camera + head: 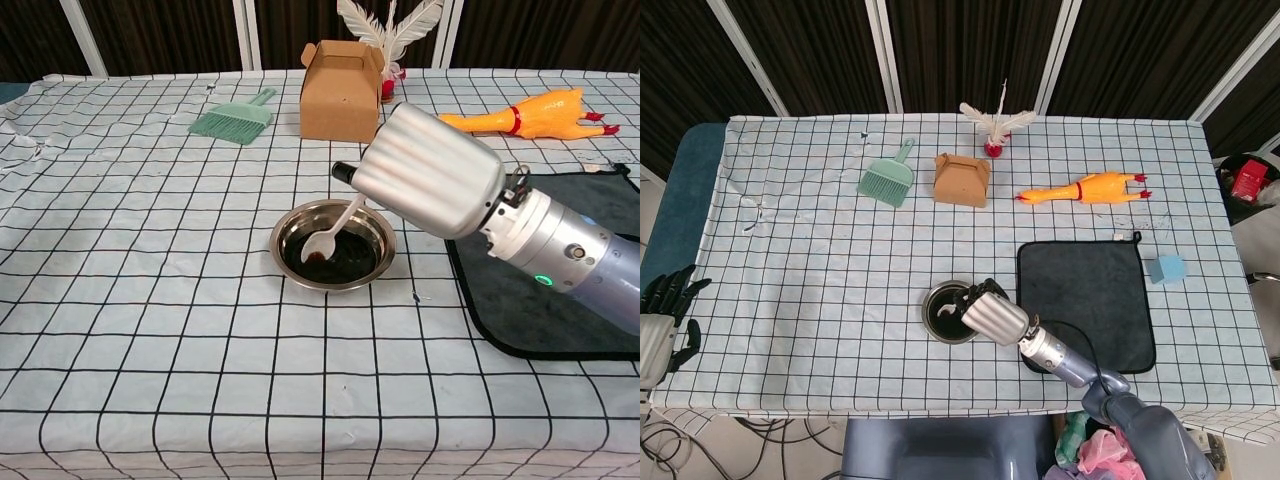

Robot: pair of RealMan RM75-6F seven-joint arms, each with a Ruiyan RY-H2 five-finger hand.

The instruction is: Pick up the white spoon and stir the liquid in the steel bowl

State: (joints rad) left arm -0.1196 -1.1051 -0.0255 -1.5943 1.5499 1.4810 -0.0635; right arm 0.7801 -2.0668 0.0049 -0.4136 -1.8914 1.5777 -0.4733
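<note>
The steel bowl (333,246) (939,312) sits near the table's front middle with dark liquid in it. My right hand (428,172) (992,313) hovers over the bowl's right rim and holds the white spoon (331,232) (949,310) by its handle. The spoon slants down to the left and its tip dips into the liquid. My left hand (662,318) hangs off the table's left edge, fingers apart and holding nothing. It shows only in the head view.
A dark mat (1086,299) lies right of the bowl under my right forearm. Further back stand a brown cardboard box (341,76), a green brush (232,119), a feather shuttlecock (994,128) and a rubber chicken (1087,187). A blue cube (1167,268) sits at the right.
</note>
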